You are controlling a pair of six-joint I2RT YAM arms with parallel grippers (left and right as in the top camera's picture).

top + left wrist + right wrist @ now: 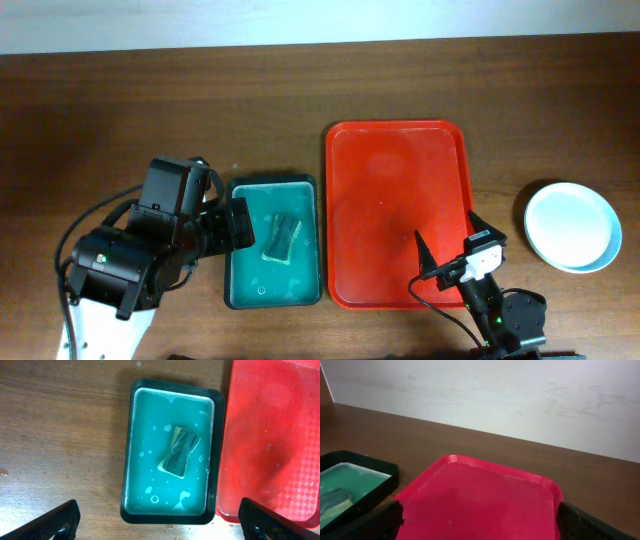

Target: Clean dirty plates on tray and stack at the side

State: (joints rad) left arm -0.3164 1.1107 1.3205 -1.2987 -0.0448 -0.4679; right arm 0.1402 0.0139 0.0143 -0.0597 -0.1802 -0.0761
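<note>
The red tray (398,215) lies mid-table with no plates on it; it also shows in the left wrist view (270,435) and the right wrist view (480,495). The pale plates (572,226) sit at the right side of the table, off the tray; they look like one round shape and I cannot tell how many are stacked. My left gripper (238,224) (160,527) is wide open and empty at the near left edge of the teal basin. My right gripper (450,242) (480,527) is wide open and empty over the tray's near right corner.
A dark-rimmed teal basin (272,185) (127,460) of soapy water stands just left of the tray, with a sponge (281,240) (181,451) lying in it. The basin also shows in the right wrist view (370,482). A pale wall runs behind the table.
</note>
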